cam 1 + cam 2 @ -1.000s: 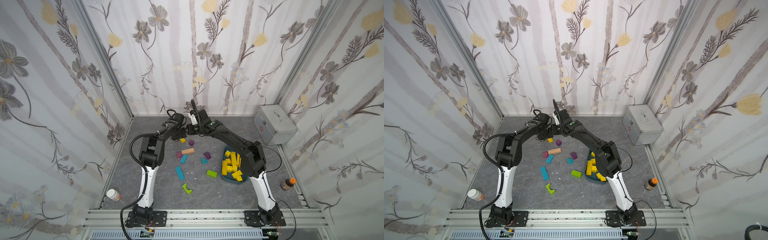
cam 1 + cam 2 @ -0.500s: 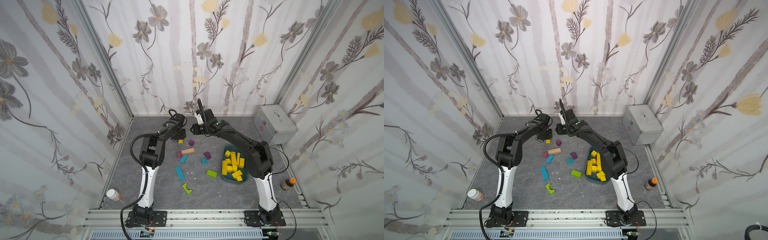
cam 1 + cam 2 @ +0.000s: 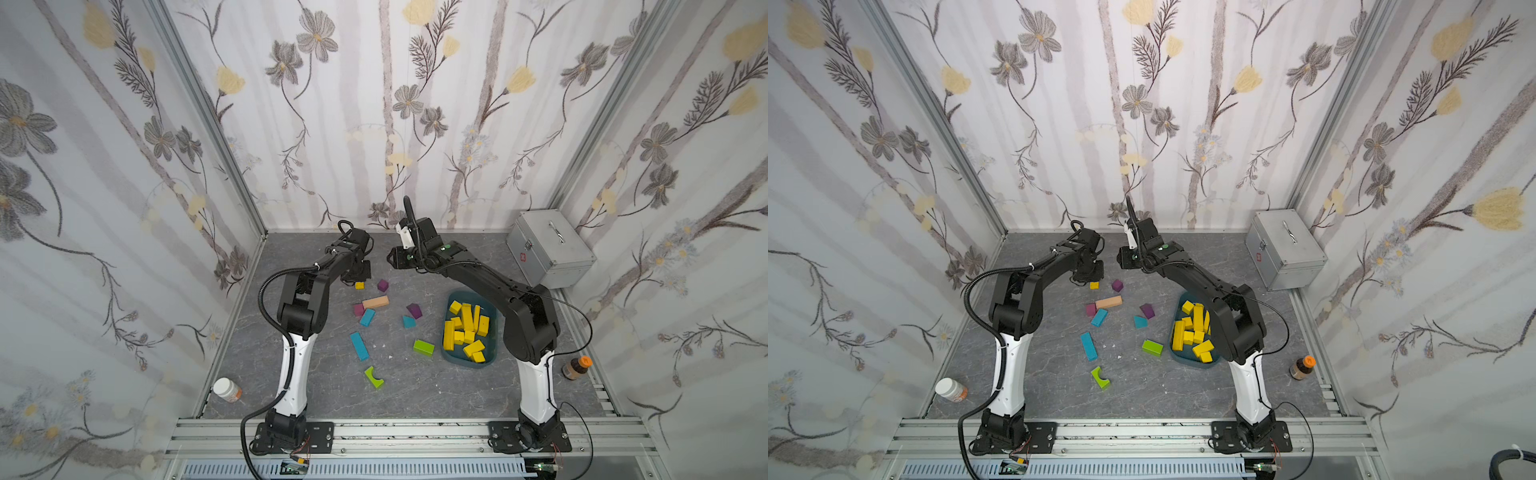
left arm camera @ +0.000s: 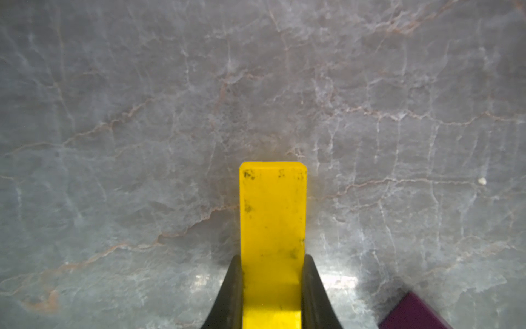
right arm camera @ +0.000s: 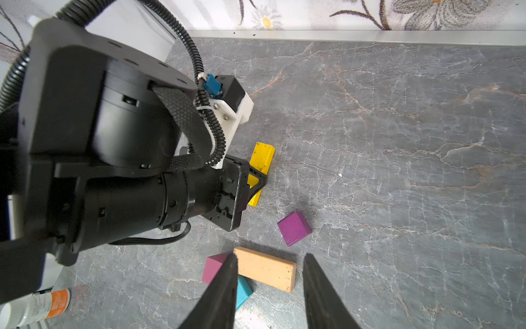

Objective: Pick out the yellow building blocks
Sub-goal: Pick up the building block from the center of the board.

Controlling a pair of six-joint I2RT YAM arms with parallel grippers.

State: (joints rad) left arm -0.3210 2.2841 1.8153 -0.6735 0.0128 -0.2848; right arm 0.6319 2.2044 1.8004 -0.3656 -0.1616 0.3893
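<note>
Rear of the tabletop (image 3: 415, 395): I'm clamping my left gripper (image 4: 272, 259) on a yellow bar (image 4: 273, 210). The jaws are pressing its two long sides around the middle, w/ the bar sticking out on both sides of the fingers. The left wrist view is showing dark scuff marks on the bar's top face. In both top views the left gripper (image 3: 355, 276) is pointing down over the back-left part of the block scatter. Only a bit of the yellow bar (image 3: 359, 285) is peeking out below it, just beside a purple cube (image 3: 382, 285). I can't tell whether the bar is resting on the marble-look surface or sitting just off it.

My right gripper (image 5: 270, 256) is hanging nearby w/ jaws a little apart & gripping nothing. A peach bar (image 5: 264, 269) is showing through the gap, lying flat on the surface below. From above, the right gripper (image 3: 390, 259) is facing the left one across a short gap, not touching.

The other yellow blocks (image 3: 465, 324) are lying piled in a teal bin (image 3: 490, 358) on the right side, partly under my right arm. Outside the bin, a long teal block (image 3: 359, 345) & a lime green block (image 3: 423, 347) are lying apart nr the ctr. A metal case (image 3: 550, 249) is sitting in the rear right corner.
</note>
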